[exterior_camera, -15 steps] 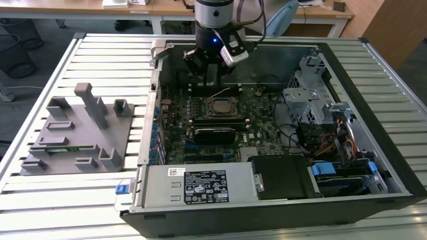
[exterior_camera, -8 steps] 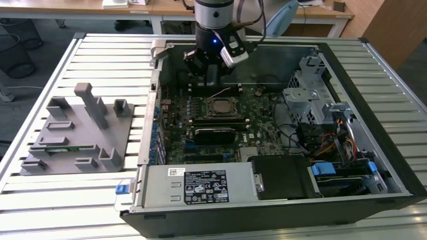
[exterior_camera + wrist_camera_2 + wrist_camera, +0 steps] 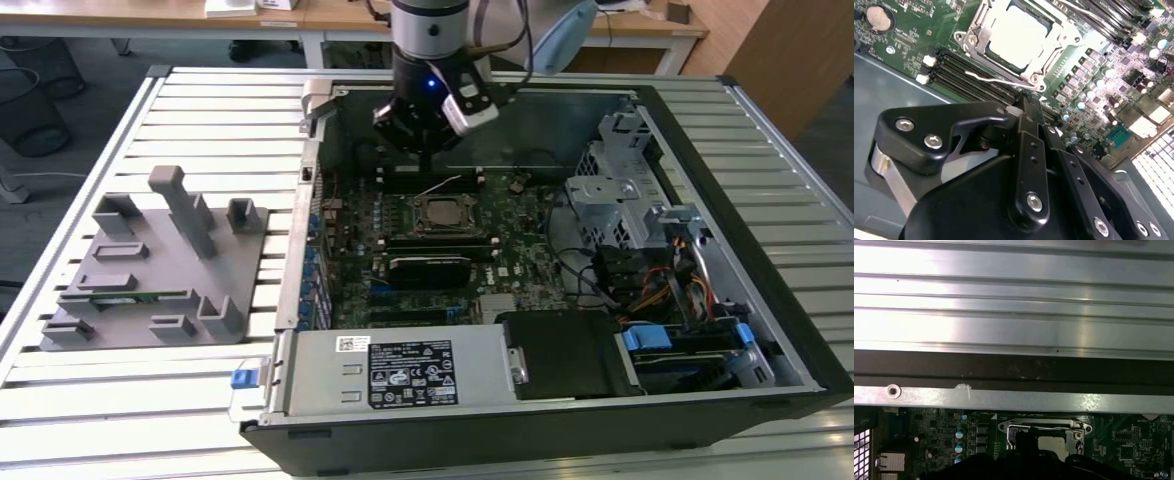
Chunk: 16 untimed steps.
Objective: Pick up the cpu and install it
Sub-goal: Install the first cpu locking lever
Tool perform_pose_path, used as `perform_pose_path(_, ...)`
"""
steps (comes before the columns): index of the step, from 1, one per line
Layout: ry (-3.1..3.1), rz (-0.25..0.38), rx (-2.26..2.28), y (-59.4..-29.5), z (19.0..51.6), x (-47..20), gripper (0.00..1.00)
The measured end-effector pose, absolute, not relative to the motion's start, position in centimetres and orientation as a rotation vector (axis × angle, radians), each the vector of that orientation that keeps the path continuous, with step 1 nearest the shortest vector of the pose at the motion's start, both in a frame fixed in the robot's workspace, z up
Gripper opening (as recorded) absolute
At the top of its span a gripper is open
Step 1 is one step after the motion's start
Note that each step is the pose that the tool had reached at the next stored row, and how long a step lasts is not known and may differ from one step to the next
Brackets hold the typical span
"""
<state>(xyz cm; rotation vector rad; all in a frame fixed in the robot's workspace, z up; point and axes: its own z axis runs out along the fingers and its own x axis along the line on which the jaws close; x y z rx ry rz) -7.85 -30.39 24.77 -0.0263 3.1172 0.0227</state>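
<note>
The slatted counter [image 3: 200,100] carries the open computer case [image 3: 400,440]. The end effector [image 3: 424,160] hangs inside it, above the motherboard [image 3: 527,255]. Its fingers [image 3: 1024,150] are narrow, pinched together with nothing between them. Just below its tips is the socket [image 3: 971,42], and the cpu [image 3: 1016,37] sits flat in it.

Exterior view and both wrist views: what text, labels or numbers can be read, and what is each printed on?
No text can be read with confidence.
On the power supply, the large white label: print too small to read.
Beside it, the small white sticker: too small to read.
On the motherboard, white markings in the second wrist view: blurred.
On the cpu top plate: no marking can be made out.
</note>
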Motion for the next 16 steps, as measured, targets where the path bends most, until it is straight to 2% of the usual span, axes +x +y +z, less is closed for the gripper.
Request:
perform_pose_path(1, 3.117, 0.023, -0.026, -30.39, 24.75, -7.76, 0.11)
perform_pose_path(16, 3.117, 0.021, -0.026, -30.39, 24.45, -7.5, 0.11)
